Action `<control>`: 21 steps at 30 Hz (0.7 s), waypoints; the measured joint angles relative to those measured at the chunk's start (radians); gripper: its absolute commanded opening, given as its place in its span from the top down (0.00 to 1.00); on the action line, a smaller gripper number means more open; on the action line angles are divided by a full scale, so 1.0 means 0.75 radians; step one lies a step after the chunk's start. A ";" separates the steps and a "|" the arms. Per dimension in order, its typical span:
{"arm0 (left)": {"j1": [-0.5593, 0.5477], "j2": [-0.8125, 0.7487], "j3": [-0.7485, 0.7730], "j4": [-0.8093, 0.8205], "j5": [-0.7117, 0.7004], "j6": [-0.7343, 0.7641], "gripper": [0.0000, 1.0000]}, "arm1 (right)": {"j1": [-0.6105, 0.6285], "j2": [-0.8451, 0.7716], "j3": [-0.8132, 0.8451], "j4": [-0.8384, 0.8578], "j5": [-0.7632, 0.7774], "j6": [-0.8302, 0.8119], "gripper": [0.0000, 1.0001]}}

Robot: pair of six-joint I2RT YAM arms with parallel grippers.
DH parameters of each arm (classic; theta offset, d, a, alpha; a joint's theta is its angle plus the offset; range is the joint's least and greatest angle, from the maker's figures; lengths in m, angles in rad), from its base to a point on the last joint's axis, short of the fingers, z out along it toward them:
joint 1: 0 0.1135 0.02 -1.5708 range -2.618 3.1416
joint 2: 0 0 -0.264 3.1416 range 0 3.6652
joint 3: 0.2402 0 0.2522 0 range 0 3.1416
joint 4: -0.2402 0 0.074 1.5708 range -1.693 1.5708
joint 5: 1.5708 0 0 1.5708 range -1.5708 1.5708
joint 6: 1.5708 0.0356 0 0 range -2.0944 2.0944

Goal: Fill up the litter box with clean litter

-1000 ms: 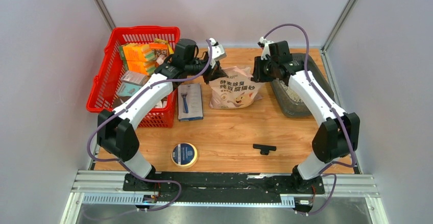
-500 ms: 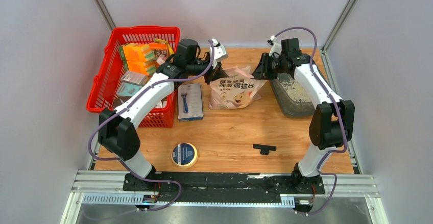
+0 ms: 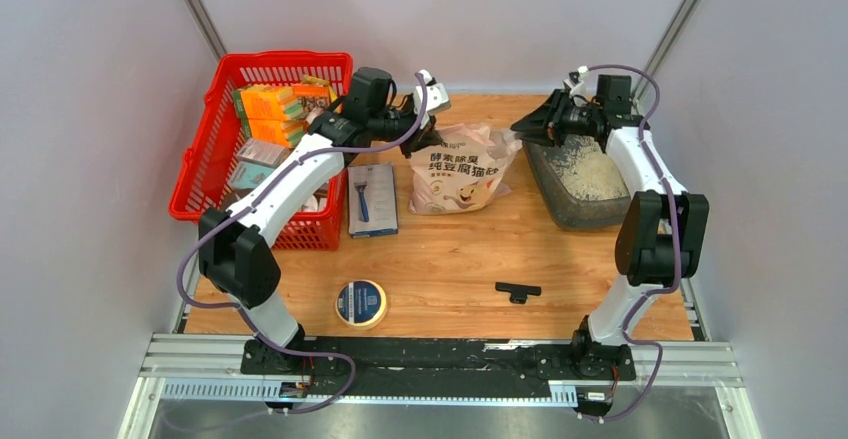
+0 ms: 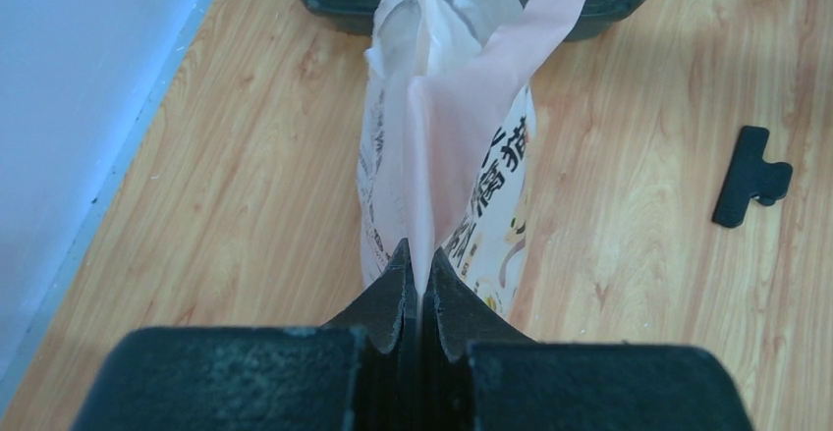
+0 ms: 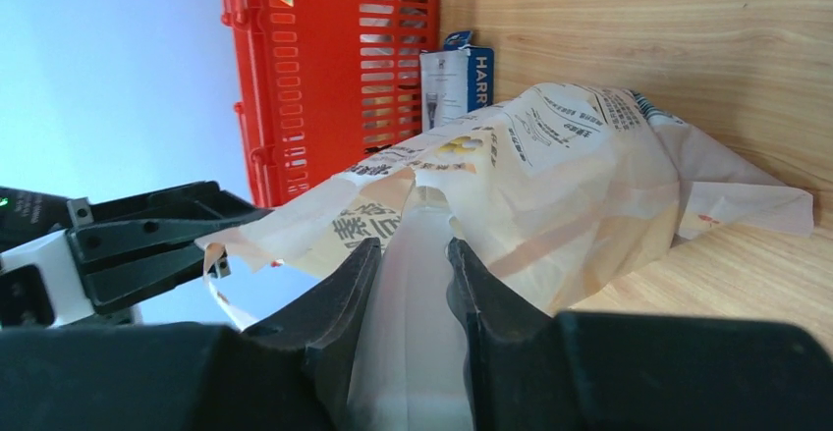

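Note:
The pale pink printed litter bag (image 3: pixel 463 171) lies on the table with its mouth turned toward the dark grey litter box (image 3: pixel 575 219) at the right. Clean litter (image 3: pixel 592 167), pale beige granules, covers the box floor. My left gripper (image 3: pixel 430 141) is shut on the bag's left top edge; in the left wrist view the jaws (image 4: pixel 417 259) pinch a thin pink fold of the bag (image 4: pixel 462 127). My right gripper (image 3: pixel 522 125) is shut on a translucent scoop at the bag's mouth beside the box; the scoop's handle fills the gap of that gripper (image 5: pixel 413 252).
A red mesh basket (image 3: pixel 285 57) with packaged goods stands at the back left. A razor pack (image 3: pixel 372 199) lies beside it. A tape roll (image 3: pixel 361 302) and a black clip (image 3: pixel 517 291) lie nearer the front. Walls close in the table's left, back and right.
My right arm has moved slightly back and up, its gripper still over the left edge of the litter box. The left gripper has shifted slightly.

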 measured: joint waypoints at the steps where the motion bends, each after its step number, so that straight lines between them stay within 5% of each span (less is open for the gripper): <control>1: 0.000 0.008 0.016 -0.014 -0.006 0.013 1.00 | -0.011 0.000 -0.018 0.030 -0.036 0.018 1.00; 13: -0.002 0.022 0.058 -0.078 -0.049 0.113 1.00 | -0.198 -0.001 -0.127 0.221 -0.336 0.187 1.00; 21: -0.013 0.022 0.062 -0.091 -0.053 0.128 1.00 | -0.226 -0.001 -0.127 0.158 -0.447 0.102 1.00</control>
